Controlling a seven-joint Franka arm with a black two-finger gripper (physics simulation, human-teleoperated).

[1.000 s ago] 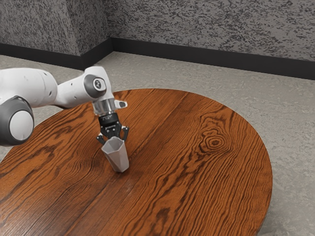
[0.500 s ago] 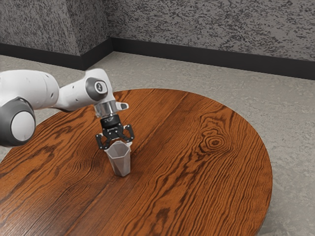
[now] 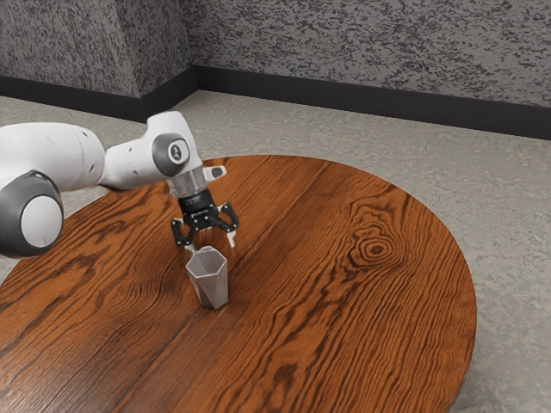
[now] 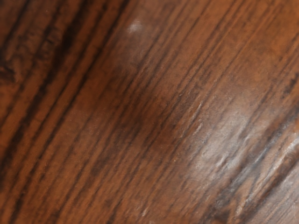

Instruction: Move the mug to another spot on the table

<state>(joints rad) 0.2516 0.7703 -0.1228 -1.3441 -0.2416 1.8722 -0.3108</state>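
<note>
Speckled grey walls (image 3: 362, 39) with a dark skirting (image 3: 370, 99) and a pale floor (image 3: 499, 189) surround a round wooden tabletop (image 3: 362, 284), whose near and left parts are cut off by the exterior view's edges. A white arm (image 3: 77, 163) reaches in from the exterior view's left, its base out of frame. The black claw (image 3: 205, 240) points down with its 2 fingers spread wide, holding nothing. It hangs just above the rim of the mug (image 3: 207, 277), apart from it. The grey, faceted mug stands upright on the tabletop, mouth open, toward the exterior view's left of centre. A small mark on the arm's grey joint disc (image 3: 171, 149) is too small to read. From the wrist, blurred wood grain (image 4: 149, 112) runs diagonally with pale glare patches.
</note>
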